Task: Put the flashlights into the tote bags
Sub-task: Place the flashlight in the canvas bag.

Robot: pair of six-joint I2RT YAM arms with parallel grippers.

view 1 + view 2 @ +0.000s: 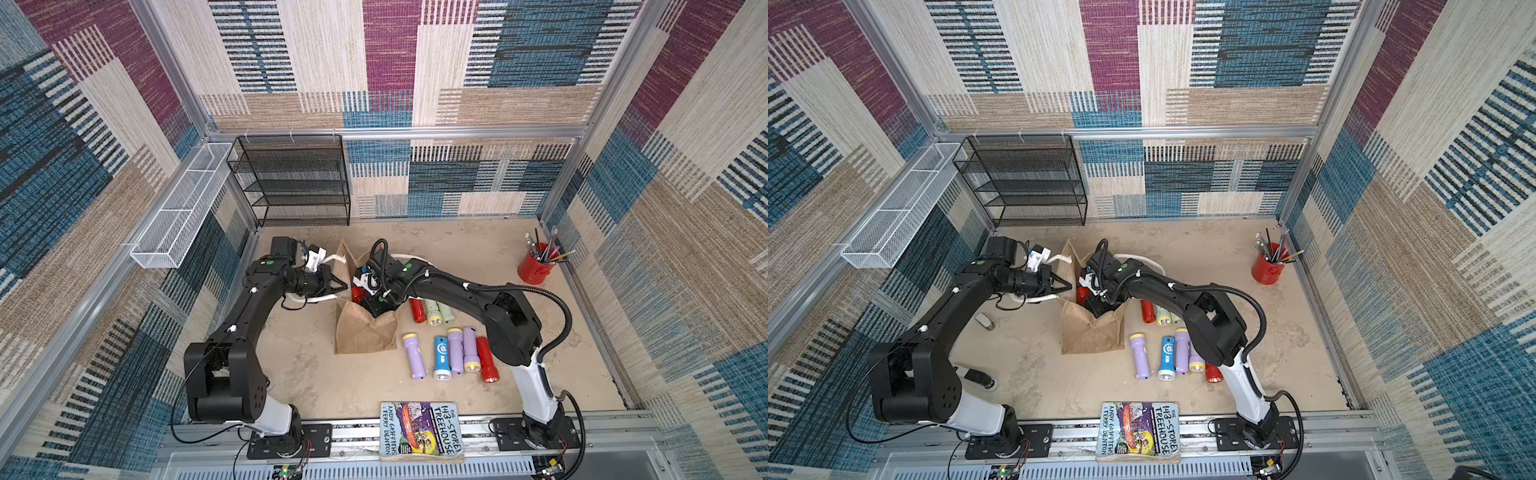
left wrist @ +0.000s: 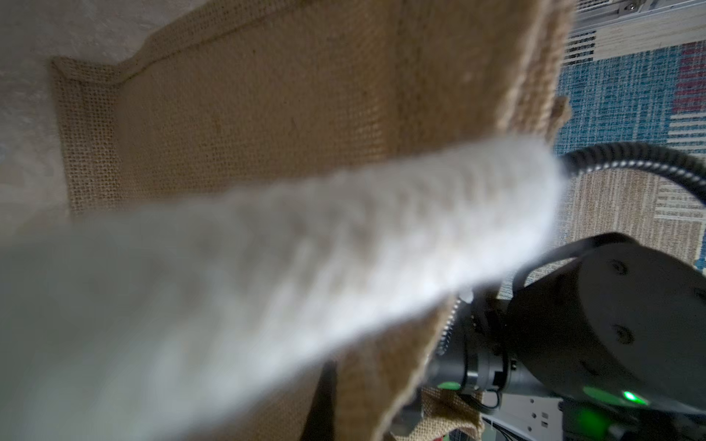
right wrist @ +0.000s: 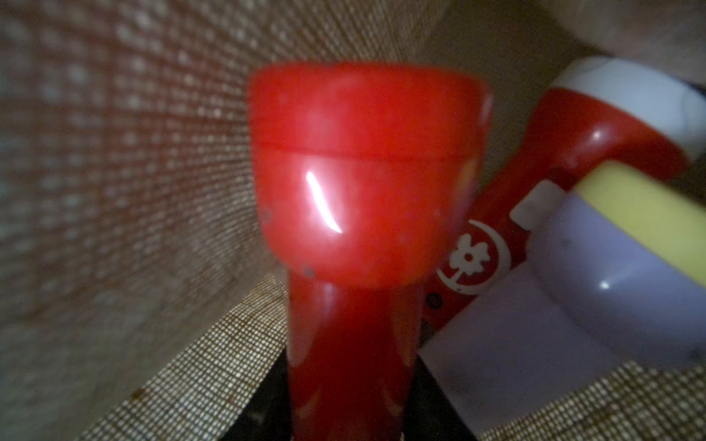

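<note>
The tan burlap tote bag (image 1: pixel 365 336) (image 1: pixel 1092 332) stands open mid-table. My left gripper (image 1: pixel 343 286) (image 2: pixel 344 401) is shut on its left rim, beside a white rope handle (image 2: pixel 305 248). My right gripper (image 1: pixel 374 305) (image 3: pixel 351 401) reaches down inside the bag, letting go of a red flashlight (image 3: pixel 363 172) that is head-up. Another red flashlight (image 3: pixel 496 214) and a lilac one (image 3: pixel 592 275) lie in the bag. On the table to the right lie a red (image 1: pixel 417 311) and two pale green flashlights (image 1: pixel 434 313). Nearer the front lie lilac ones (image 1: pixel 413 357), a blue one (image 1: pixel 441 357) and a red one (image 1: pixel 486 359).
A black wire rack (image 1: pixel 299 183) stands at the back left, with a white mesh basket (image 1: pixel 183 208) on the left wall. A red cup of pencils (image 1: pixel 536 266) sits back right. A book (image 1: pixel 419 430) lies on the front rail. Two small objects (image 1: pixel 985 321) lie by the left arm.
</note>
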